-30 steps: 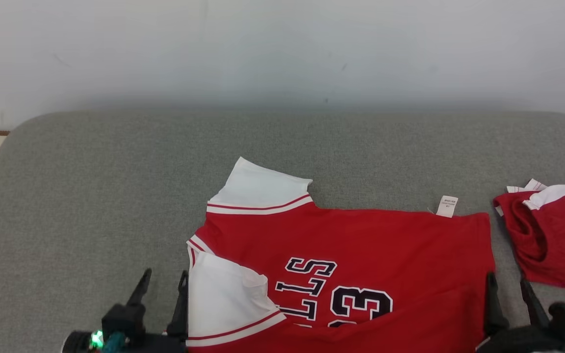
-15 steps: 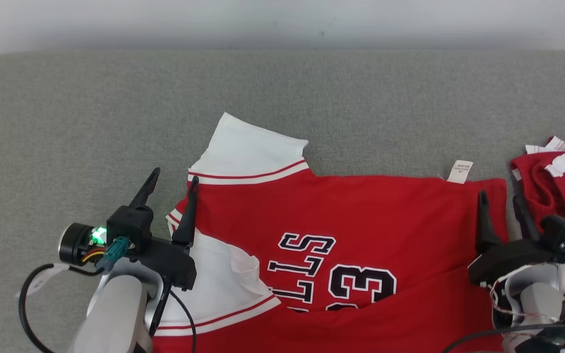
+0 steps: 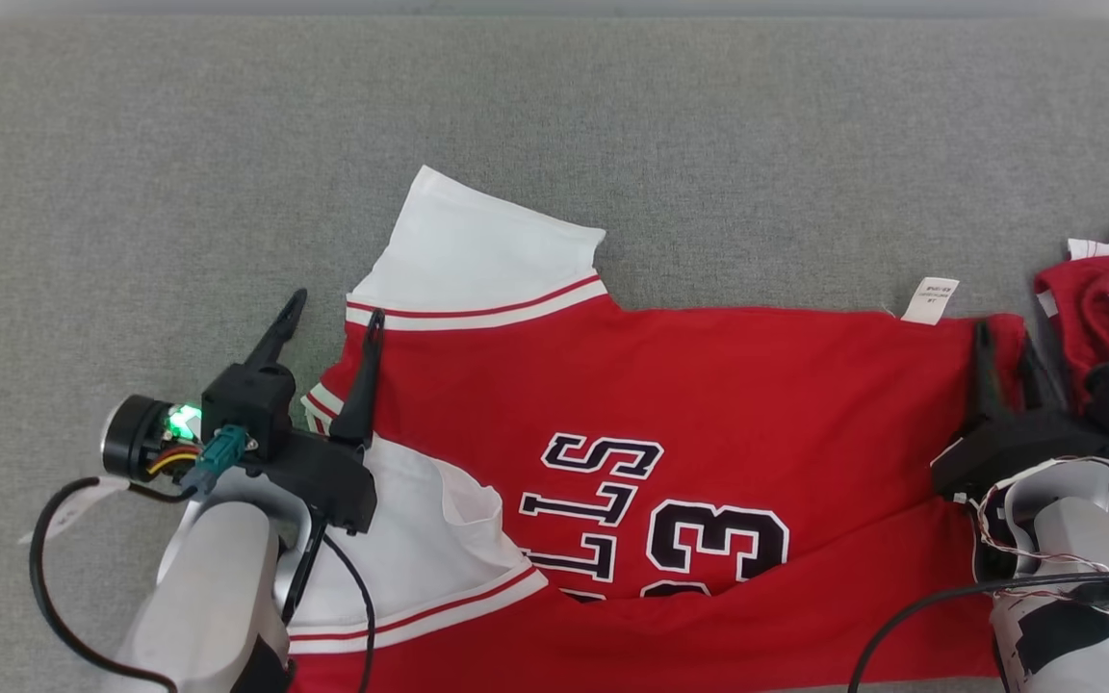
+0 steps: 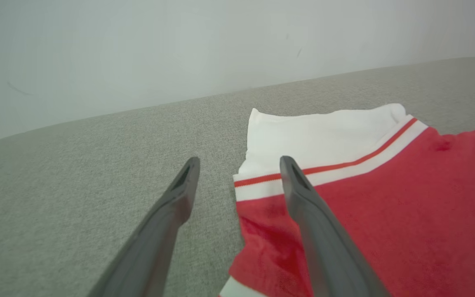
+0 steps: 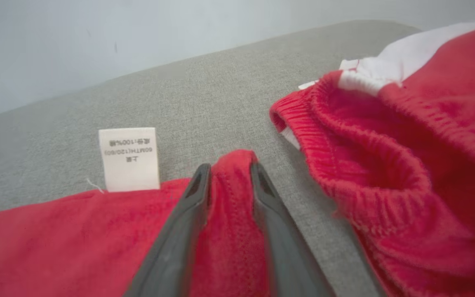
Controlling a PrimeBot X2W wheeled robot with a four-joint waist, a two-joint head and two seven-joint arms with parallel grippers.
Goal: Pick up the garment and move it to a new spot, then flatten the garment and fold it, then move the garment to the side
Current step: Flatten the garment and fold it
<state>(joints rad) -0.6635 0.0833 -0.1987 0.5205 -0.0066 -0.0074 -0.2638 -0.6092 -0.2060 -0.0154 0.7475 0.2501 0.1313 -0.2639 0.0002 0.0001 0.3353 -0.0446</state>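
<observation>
grey fabric surface (image 3: pixel 612 96) — red jersey (image 3: pixel 709 385) spread flat mid-front, second red garment (image 3: pixel 1094 298) bunched at right edge

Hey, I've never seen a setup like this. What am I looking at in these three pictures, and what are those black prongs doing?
This is a two-armed robot folding laundry. One picture looks down from a camera on its head. The other two come from cameras on its wrists, each looking along that hand's two dark fingers. On the grey padded surface lies a red jersey, with a second red garment beside it on the right. The left hand is open and holds nothing; it straddles the jersey's edge by its far white sleeve. The right hand is closing on the jersey's far corner, next to the white label.
</observation>
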